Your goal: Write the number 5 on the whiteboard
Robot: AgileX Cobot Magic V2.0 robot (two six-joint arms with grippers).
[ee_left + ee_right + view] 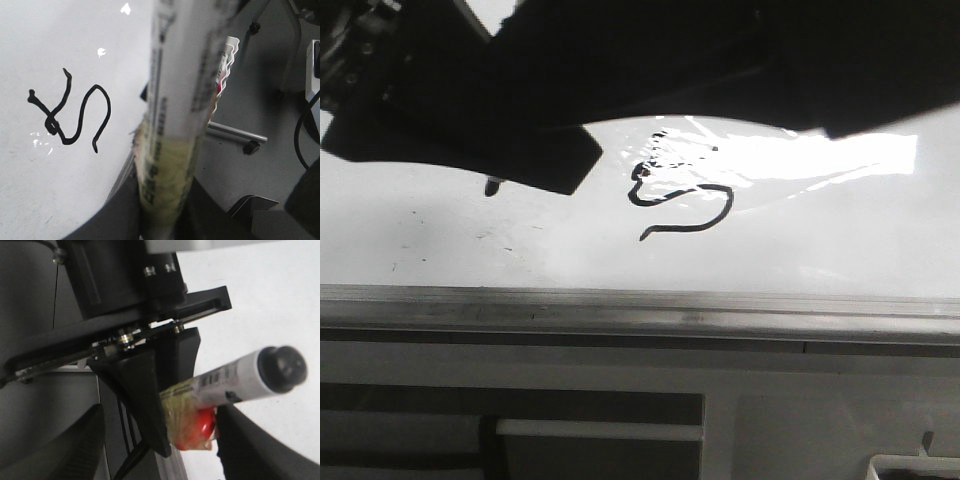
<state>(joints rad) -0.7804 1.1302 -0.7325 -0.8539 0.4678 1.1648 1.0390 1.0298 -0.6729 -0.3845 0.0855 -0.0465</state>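
Note:
The number 5 is a black squiggle near the middle of the whiteboard; in the left wrist view the number 5 lies on the whiteboard beside the marker. My left gripper is shut on a white marker wrapped in yellowish tape. In the front view the marker's tip hangs over the board, left of the 5 and apart from it. My right gripper is open beside the left one, the marker between its fingers. It looks at the marker and its red end.
A grey metal rail runs along the board's near edge, with cabinet fronts below it. Both arms are dark masses over the board's far side, the right arm at the upper right. Beyond the board's edge a metal bar lies on the floor.

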